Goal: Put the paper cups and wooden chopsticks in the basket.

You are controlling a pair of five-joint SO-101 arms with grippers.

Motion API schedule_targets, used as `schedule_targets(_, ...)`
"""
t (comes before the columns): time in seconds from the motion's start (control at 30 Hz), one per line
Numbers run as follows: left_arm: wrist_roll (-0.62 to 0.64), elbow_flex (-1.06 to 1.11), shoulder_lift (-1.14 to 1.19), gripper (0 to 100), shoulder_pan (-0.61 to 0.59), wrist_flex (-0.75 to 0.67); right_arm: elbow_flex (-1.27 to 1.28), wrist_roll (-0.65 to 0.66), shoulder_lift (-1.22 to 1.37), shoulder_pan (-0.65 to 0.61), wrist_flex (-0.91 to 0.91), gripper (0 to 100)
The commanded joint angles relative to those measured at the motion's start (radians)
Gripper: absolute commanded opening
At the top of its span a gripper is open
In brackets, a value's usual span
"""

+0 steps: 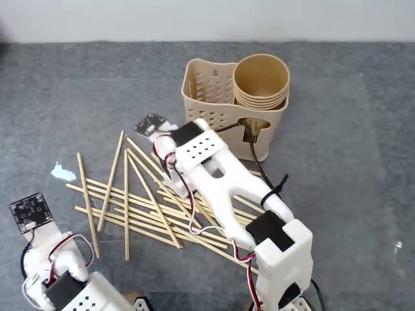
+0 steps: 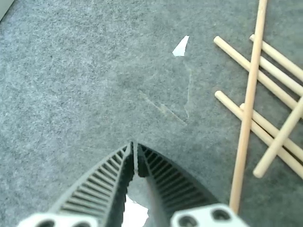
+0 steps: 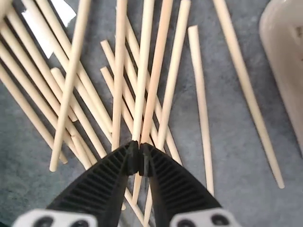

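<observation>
A grey mat (image 1: 350, 162) covers the table and runs wide on both sides of the basket (image 1: 202, 91), out to the pale strip along the far edge. The basket stands upright near the back. A stack of paper cups (image 1: 260, 81) is nested in one of its compartments, their rims rising above its wall.

The right arm (image 1: 220, 181) stretches from the near edge across the loose heap of wooden chopsticks (image 1: 139, 207), which fan over the mat in front of the basket. Some ends lie just beside the basket's base.

The right gripper (image 3: 138, 156) hangs over the crossed sticks with its jaws closed, tips meeting, nothing clearly pinched. The left gripper (image 2: 135, 147) sits by the near corner, also closed, over open mat with stick ends off to one side.

A small paper scrap (image 1: 63, 172) lies apart from the heap.
</observation>
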Motion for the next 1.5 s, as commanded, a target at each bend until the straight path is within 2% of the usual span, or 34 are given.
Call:
schedule_targets(0.0, -0.009, -0.002, 0.005, 2, 0.002, -0.017, -0.157, 0.005, -0.071, 0.008, 0.111, 0.8)
schedule_targets(0.23, -0.009, -0.002, 0.005, 2, 0.005, -0.017, -0.39, 0.005, -0.074, 0.008, 0.278, 0.8)
schedule_targets(0.57, -0.009, -0.002, 0.005, 2, 0.005, -0.017, -0.319, 0.005, -0.203, -0.062, 0.274, 0.9)
schedule_targets(0.8, -0.009, -0.002, 0.005, 2, 0.003, -0.017, -0.187, -0.078, -0.056, -0.07, 0.114, 14.0)
schedule_targets(1.2, -0.009, -0.002, 0.005, 2, 0.005, -0.017, -0.186, -0.08, 0.2, -0.064, -0.211, 12.6)
schedule_targets(1.47, -0.009, -0.002, 0.005, 2, 0.006, -0.017, -0.186, -0.08, 0.334, -0.016, -0.289, 12.6)
